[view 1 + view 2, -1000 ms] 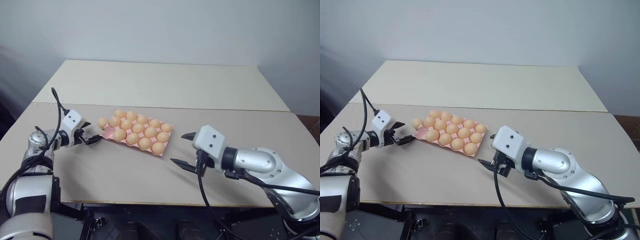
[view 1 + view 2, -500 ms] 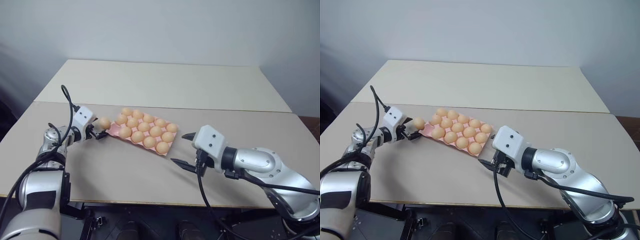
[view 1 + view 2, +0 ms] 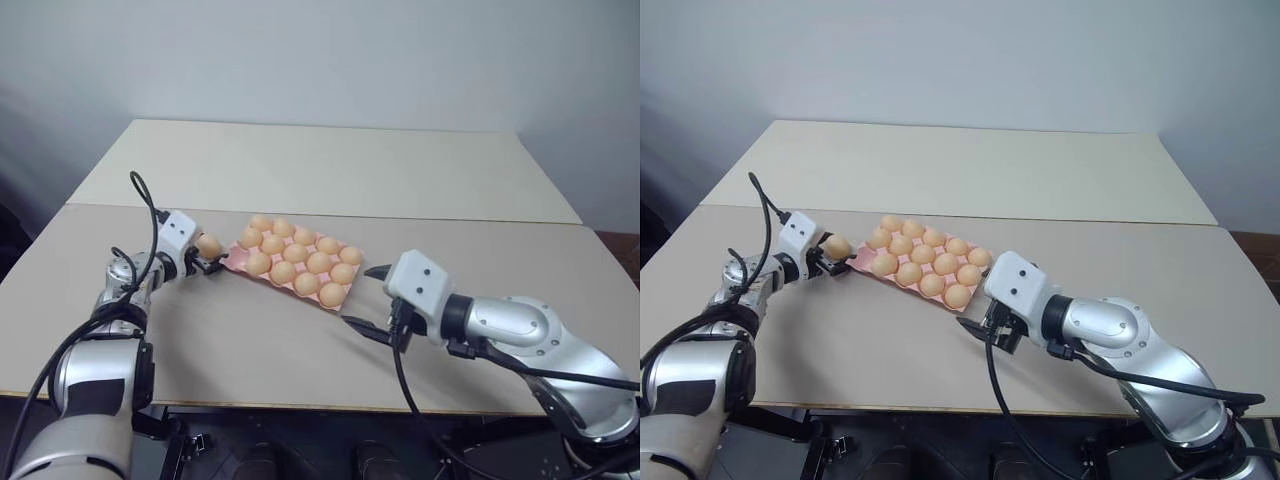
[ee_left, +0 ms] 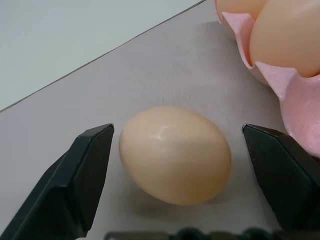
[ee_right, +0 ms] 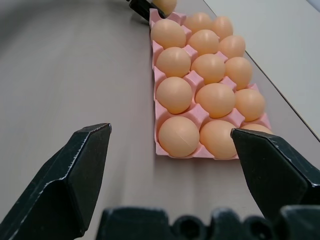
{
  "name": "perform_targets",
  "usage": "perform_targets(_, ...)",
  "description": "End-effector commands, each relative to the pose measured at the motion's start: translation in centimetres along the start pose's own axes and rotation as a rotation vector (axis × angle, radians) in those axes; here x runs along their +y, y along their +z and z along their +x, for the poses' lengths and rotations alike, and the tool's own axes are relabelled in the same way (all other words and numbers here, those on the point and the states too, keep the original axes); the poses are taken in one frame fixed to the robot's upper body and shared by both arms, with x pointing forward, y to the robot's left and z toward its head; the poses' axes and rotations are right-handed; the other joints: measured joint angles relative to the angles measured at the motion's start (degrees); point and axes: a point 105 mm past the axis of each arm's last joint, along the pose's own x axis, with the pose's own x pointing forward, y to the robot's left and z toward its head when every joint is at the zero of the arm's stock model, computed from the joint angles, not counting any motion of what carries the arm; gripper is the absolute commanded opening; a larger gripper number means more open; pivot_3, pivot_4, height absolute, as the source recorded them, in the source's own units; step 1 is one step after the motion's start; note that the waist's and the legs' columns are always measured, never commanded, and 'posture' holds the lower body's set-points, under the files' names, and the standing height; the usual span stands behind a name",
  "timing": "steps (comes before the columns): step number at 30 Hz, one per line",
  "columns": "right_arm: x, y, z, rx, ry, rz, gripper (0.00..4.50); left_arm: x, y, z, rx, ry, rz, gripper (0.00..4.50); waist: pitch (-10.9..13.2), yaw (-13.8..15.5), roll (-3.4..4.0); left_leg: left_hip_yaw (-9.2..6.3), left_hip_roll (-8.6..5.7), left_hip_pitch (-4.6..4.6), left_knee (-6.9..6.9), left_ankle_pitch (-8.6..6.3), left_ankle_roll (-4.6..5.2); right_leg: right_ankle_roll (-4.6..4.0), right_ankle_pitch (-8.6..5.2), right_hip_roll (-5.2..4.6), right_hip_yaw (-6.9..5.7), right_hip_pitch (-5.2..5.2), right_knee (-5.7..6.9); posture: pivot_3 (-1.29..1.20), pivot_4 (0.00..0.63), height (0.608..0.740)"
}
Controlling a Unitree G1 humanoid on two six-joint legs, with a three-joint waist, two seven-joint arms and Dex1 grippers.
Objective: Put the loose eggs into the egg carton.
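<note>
Head view first: your left pincer (image 3: 208, 255) sits spread around one loose egg (image 3: 209, 245) on the worktop (image 3: 250, 330), just beside the egg carton (image 3: 297, 265). Left wrist view: fingers (image 4: 75, 185) flank it, gaps both sides. Right pincer (image 5: 170, 175), spread and empty, faces the carton.

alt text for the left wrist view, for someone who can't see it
A loose tan egg lies on the grey table between the two open black fingers of the left gripper, touched by neither. Beside it, the scalloped edge of the pink egg carton shows, with eggs in its cups.
</note>
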Motion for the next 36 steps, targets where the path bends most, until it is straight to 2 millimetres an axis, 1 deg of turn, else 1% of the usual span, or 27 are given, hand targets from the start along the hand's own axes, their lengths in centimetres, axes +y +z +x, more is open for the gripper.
perform_targets(1, 0.2, 0.7, -0.3, -0.025, -0.013, -0.027, 4.50, 0.8, 1.7, 0.3, -0.047, 0.046, 0.012, 4.48, 0.0, 0.0, 0.00, 0.00, 0.00, 0.00, 0.00, 0.00, 0.00, 0.00, 0.00, 0.00, 0.00, 0.00, 0.00, 0.00, 0.150, 0.740)
perform_targets(4, 0.2, 0.5, -0.3, -0.019, -0.017, -0.024, 4.50, 0.7, 1.8, 0.4, -0.046, 0.046, 0.011, 4.48, 0.0, 0.0, 0.00, 0.00, 0.00, 0.00, 0.00, 0.00, 0.00, 0.00, 0.00, 0.00, 0.00, 0.00, 0.00, 0.00, 0.150, 0.740)
perform_targets(7, 0.2, 0.5, -0.4, -0.017, -0.023, -0.021, 4.50, 0.7, 1.7, 0.5, -0.043, 0.050, 0.004, 3.95, 0.0, 0.0, 0.00, 0.00, -0.01, 0.00, 0.00, 0.00, 0.00, 0.00, 0.00, 0.00, 0.00, 0.00, 0.00, 0.00, 0.150, 0.740)
perform_targets(12, 0.2, 0.4, -0.5, -0.013, -0.035, -0.016, 4.50, 0.5, 1.3, 0.5, -0.026, 0.046, 0.008, 2.40, 0.0, -0.1, 0.00, 0.00, -0.01, 0.01, 0.00, 0.00, 0.00, 0.00, 0.00, 0.00, 0.00, 0.00, 0.00, 0.00, 0.150, 0.740)
perform_targets(13, 0.2, 0.3, -0.5, -0.013, -0.036, -0.016, 4.50, 0.5, 1.3, 0.5, -0.020, 0.049, 0.016, 2.25, 0.0, -0.1, 0.00, 0.00, -0.01, 0.01, 0.00, 0.00, 0.00, 0.00, 0.00, 0.00, 0.00, 0.00, 0.01, 0.00, 0.150, 0.740)
perform_targets(19, 0.2, 0.3, -0.5, -0.013, -0.044, -0.015, 4.50, 1.1, 0.8, 0.0, 0.002, 0.067, 0.048, 2.22, 0.0, -0.1, -0.01, 0.00, -0.01, 0.03, 0.00, 0.00, 0.00, 0.00, 0.00, 0.00, 0.00, 0.02, 0.02, 0.00, 0.150, 0.740)
perform_targets(24, 0.1, 0.4, -0.5, -0.015, -0.048, -0.014, 4.50, 2.7, 0.4, -1.5, 0.016, 0.111, 0.092, 2.22, 0.0, -0.5, -0.01, -0.01, -0.01, 0.03, 0.00, 0.00, 0.00, 0.00, 0.00, 0.00, 0.01, 0.00, 0.01, 0.00, 0.150, 0.740)
perform_targets(28, 0.1, 0.4, -0.4, -0.018, -0.045, -0.013, 4.50, 3.5, 0.4, -2.8, 0.009, 0.098, 0.123, 2.22, 0.0, -0.4, -0.01, -0.01, -0.01, 0.02, 0.00, 0.00, 0.00, 0.00, 0.00, 0.00, 0.01, 0.00, 0.01, 0.00, 0.150, 0.740)
perform_targets(30, 0.1, 0.4, -0.3, -0.020, -0.044, -0.015, 4.50, 4.1, 0.8, -3.5, -0.018, 0.095, 0.117, 2.22, 0.0, -0.2, -0.01, 0.00, -0.01, 0.01, 0.00, 0.00, 0.00, 0.00, 0.00, 0.00, 0.01, 0.00, 0.01, 0.00, 0.150, 0.740)
perform_targets(32, 0.1, 0.5, -0.3, -0.023, -0.045, -0.017, 4.50, 4.2, 1.7, -3.9, -0.075, 0.062, 0.056, 2.22, 0.0, -0.1, -0.01, 0.00, -0.01, 0.01, 0.00, 0.00, 0.00, 0.00, 0.00, 0.00, 0.00, 0.00, 0.01, 0.00, 0.150, 0.740)
perform_targets(36, 0.0, 0.6, -0.2, -0.029, -0.044, -0.018, 4.50, 2.8, 3.8, -4.8, -0.239, -0.154, -0.100, 2.22, 0.0, 0.0, -0.01, 0.00, -0.01, -0.01, 0.01, 0.00, 0.00, 0.00, 0.00, -0.01, -0.02, 0.01, -0.01, 0.00, 0.150, 0.740)
